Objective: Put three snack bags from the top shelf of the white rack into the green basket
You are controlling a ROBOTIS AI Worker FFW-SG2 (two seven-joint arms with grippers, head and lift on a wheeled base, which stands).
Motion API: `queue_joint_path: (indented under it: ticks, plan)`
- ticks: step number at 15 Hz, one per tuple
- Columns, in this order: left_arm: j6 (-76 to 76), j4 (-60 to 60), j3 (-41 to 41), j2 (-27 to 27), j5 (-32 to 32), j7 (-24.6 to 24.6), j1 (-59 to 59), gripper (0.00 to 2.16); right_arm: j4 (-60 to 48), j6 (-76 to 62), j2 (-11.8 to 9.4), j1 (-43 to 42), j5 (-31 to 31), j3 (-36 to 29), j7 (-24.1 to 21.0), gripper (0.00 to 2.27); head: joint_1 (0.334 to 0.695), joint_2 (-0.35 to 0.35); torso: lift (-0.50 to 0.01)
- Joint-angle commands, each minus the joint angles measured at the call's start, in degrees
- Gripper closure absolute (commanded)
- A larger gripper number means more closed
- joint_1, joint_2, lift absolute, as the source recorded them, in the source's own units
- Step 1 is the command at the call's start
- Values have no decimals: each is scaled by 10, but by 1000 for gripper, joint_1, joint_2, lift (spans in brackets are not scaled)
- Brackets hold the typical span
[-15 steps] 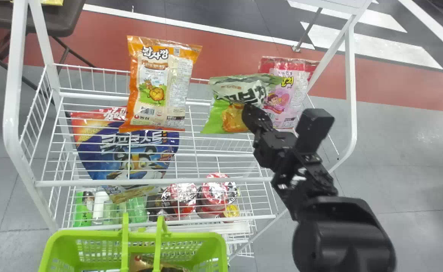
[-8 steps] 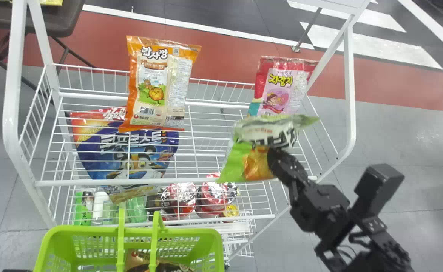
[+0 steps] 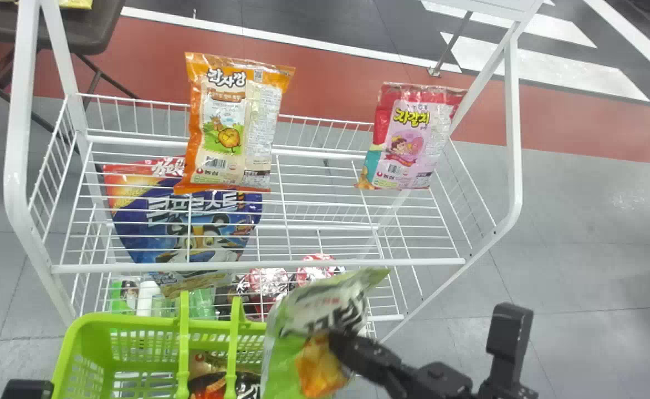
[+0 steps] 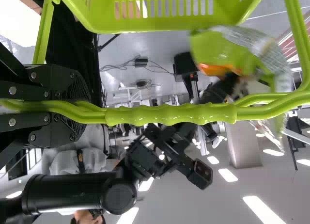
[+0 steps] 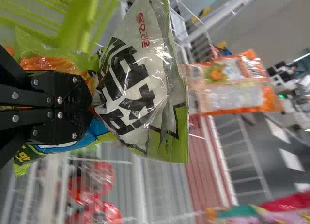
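Note:
My right gripper (image 3: 338,343) is shut on the green snack bag (image 3: 286,354), over the right side of the green basket (image 3: 89,318). In the right wrist view, the gripper (image 5: 89,107) pinches the crumpled bag (image 5: 140,83). Inside the basket lies a dark-and-brown bag (image 3: 208,382). An orange bag (image 3: 236,127) stands left on the rack's top shelf, a pink-and-red bag (image 3: 408,138) right. A black part of the left arm (image 3: 28,389) shows at the bottom-left corner; in the left wrist view, the left gripper (image 4: 80,106) is shut on the basket handle (image 4: 169,114).
The white rack (image 3: 258,265) stands behind the basket, its front rail near the held bag. Below its top shelf are a blue cereal bag (image 3: 192,221), red-lidded cups (image 3: 266,282) and bottles (image 3: 147,293). A dark table (image 3: 81,27) stands at the back left.
The right gripper has carried the green bag from the top shelf, beside the pink-and-red bag, forward and left to the basket. The basket has shifted slightly on the left arm.

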Motion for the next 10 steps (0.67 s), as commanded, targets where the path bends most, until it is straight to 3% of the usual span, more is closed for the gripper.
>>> queue_joint_path:
  ticks: [1, 5, 7, 10]
  plan:
    - [1, -2, -1, 0, 0, 1, -2, 2118, 14, 54, 1, 5, -19, 8, 2, 2165, 695, -350, 0]
    - [-1, -3, -5, 0, 0, 5, -4, 2118, 53, 123, 1, 5, -29, 54, 2, 2165, 695, -350, 0]
    - [-1, -3, -7, 0, 0, 6, -4, 2118, 80, 110, -3, -2, -6, 91, -10, 2165, 695, -350, 0]
    - [1, -8, -15, 2, -1, 7, -4, 2118, 95, 100, -4, -20, -21, 115, -10, 2142, 695, -350, 0]
